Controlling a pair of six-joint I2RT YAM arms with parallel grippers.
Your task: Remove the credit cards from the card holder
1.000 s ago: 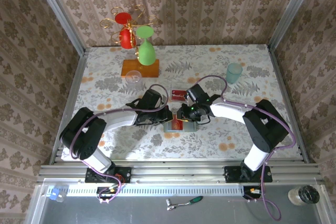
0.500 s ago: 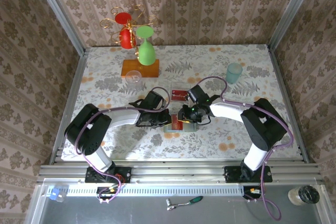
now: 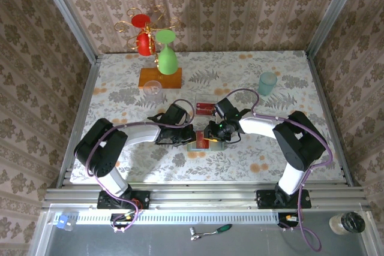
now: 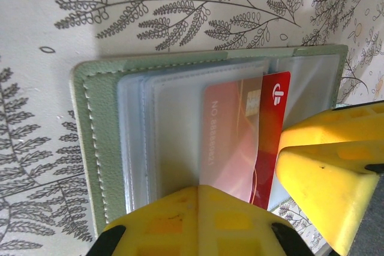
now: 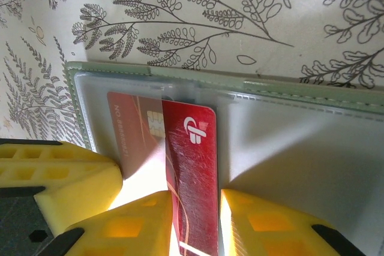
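Observation:
The card holder (image 3: 195, 146) lies open on the table at centre, pale green with clear sleeves (image 4: 90, 118) (image 5: 120, 67). One red credit card (image 4: 276, 118) (image 5: 192, 166) (image 3: 206, 142) sticks partway out of a sleeve. My left gripper (image 3: 189, 138) (image 4: 201, 189) is shut, its tips pressed down on the sleeves at the holder's left side. My right gripper (image 3: 210, 136) (image 5: 195, 199) stands a little open, its fingers on either side of the card's exposed strip. A right gripper finger (image 4: 327, 178) sits at the card's free edge.
A small clear tray (image 3: 205, 108) holding red cards sits just behind the holder. Further off are a teal cup (image 3: 267, 83) at back right, a wooden stand (image 3: 160, 78) with red and green glasses, and a small clear glass (image 3: 152, 88).
The left arm's elbow has swung slightly inward. Both grippers stay at the card holder, and the card has not visibly moved.

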